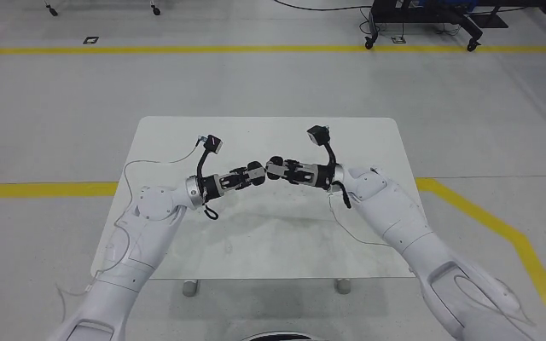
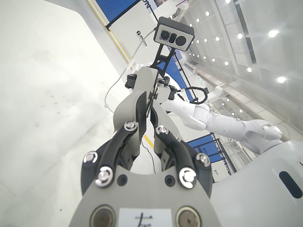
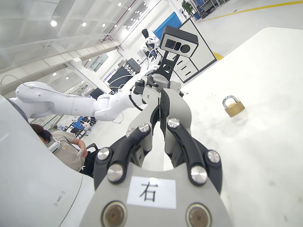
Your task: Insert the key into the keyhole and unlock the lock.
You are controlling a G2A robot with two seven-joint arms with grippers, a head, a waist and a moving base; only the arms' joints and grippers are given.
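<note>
**Padlock lies untouched**

The padlock (image 3: 233,106) lies on the table (image 3: 272,72), apart from both grippers. The left gripper (image 2: 149,100) and right gripper (image 3: 162,95) meet tip to tip, jaws pressed together. Likely best to steady the lock first.

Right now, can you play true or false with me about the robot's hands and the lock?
1. The padlock lies on the white table. True.
2. The right hand is holding the padlock. False: the padlock lies on the table, apart from that hand.
3. The left hand and the right hand are at opposite ends of the table. False: they meet nearly tip to tip above the middle of it.
4. The padlock is gold-coloured with a silver loop. True.
5. The padlock's loop is swung open. False: it looks closed, with both ends in the body.
</note>
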